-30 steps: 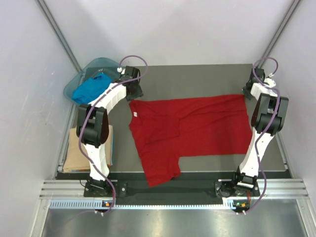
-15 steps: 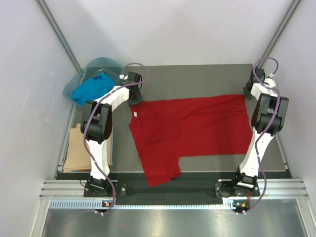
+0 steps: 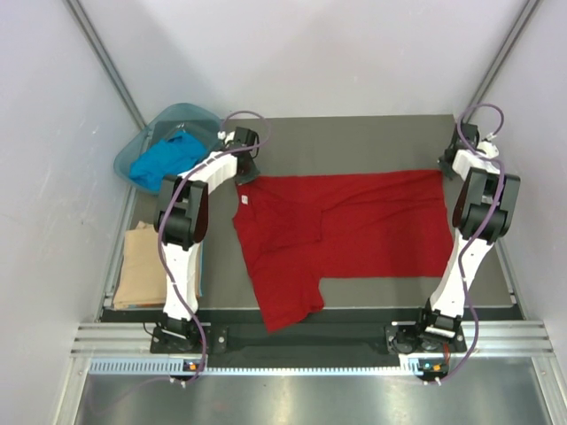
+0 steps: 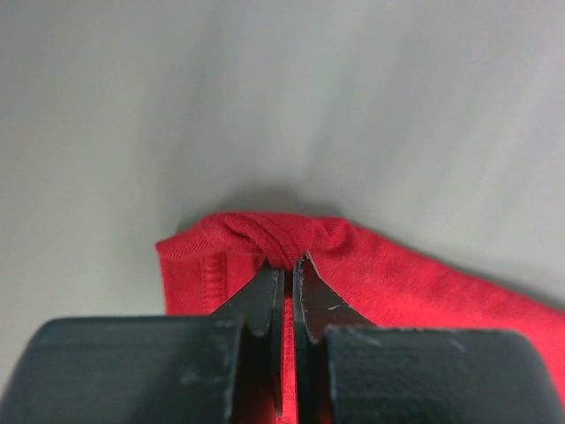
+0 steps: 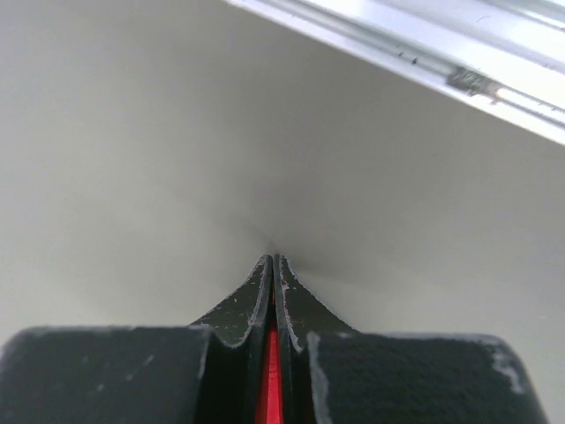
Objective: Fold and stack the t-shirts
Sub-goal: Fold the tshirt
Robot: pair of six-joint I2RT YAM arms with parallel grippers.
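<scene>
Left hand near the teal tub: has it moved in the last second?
Yes. The left hand slid slightly right, away from the teal basin, onto the red t-shirt's far corner, and has pinched shut on it.

matt cloth red t-shirt (image 3: 354,221), glossy translucent plastic basin (image 3: 188,117)
</scene>
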